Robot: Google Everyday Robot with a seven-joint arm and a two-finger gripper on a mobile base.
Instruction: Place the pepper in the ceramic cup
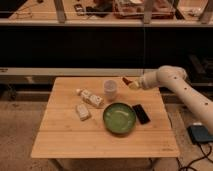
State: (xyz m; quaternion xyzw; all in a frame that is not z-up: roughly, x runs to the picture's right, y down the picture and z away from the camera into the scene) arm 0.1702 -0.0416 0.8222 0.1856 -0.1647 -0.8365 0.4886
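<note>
The pale ceramic cup point(110, 89) stands upright on the wooden table point(65, 135), toward the back middle. My gripper point(131, 83) reaches in from the right on a white arm and hangs just right of the cup, slightly above its rim. It is shut on the dark red pepper point(126, 80), whose end sticks out to the left toward the cup. The pepper is still outside the cup.
A wide green bowl point(119, 118) sits in front of the cup. A black flat object point(141, 113) lies right of the bowl. A pale bottle and a pale packet lie left of the bowl. Dark shelving stands behind the table.
</note>
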